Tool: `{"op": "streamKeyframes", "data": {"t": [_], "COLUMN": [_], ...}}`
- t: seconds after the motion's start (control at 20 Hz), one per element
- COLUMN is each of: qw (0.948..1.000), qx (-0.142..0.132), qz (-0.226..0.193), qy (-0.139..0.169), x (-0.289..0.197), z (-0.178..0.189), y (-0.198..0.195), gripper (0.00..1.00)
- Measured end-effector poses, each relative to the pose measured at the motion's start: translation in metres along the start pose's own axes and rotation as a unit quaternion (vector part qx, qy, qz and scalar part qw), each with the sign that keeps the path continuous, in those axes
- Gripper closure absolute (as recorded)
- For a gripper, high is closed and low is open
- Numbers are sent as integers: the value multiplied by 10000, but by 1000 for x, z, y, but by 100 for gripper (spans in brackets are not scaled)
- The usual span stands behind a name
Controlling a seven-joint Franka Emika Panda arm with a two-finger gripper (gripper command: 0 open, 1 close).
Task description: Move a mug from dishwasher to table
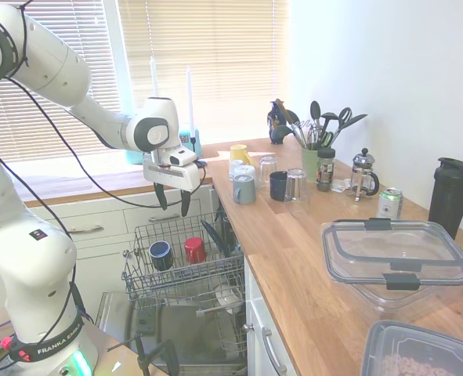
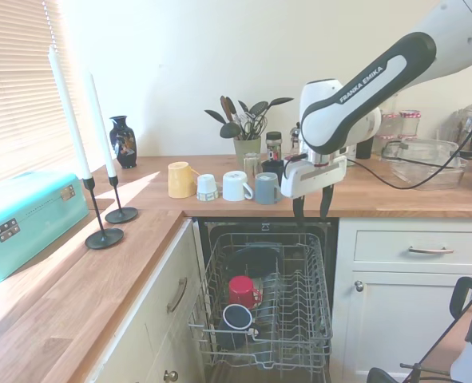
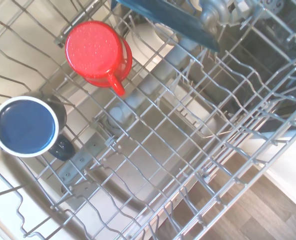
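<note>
Mug (image 1: 194, 250) partly behind rack wires (image 1: 215, 270)

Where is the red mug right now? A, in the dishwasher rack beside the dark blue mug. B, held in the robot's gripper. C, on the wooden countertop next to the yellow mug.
A: the red mug sits upside down in the dishwasher rack next to the dark blue mug, while the gripper hangs open and empty above them.

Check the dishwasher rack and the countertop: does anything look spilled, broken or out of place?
Nothing stands out. The red mug and the blue mug sit in the rack, apparently intact. Cups on the countertop stand in a tidy group, with no spill visible. The gripper hangs open above the rack.
</note>
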State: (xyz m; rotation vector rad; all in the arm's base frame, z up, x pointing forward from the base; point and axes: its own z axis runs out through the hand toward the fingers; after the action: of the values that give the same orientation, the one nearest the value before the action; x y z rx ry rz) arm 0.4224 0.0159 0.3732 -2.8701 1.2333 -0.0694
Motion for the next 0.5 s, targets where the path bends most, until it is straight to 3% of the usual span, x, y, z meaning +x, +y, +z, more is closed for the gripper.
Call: {"op": "streamKeyframes", "data": {"t": [0.2,0.5], "qw": [9999,9976], "qx": [68,81], "qz": [-65,-651], "qy": [70,236], "x": [-2,-28], "z": [1,32], "y": [-5,-44], "gripper": [0,0]}}
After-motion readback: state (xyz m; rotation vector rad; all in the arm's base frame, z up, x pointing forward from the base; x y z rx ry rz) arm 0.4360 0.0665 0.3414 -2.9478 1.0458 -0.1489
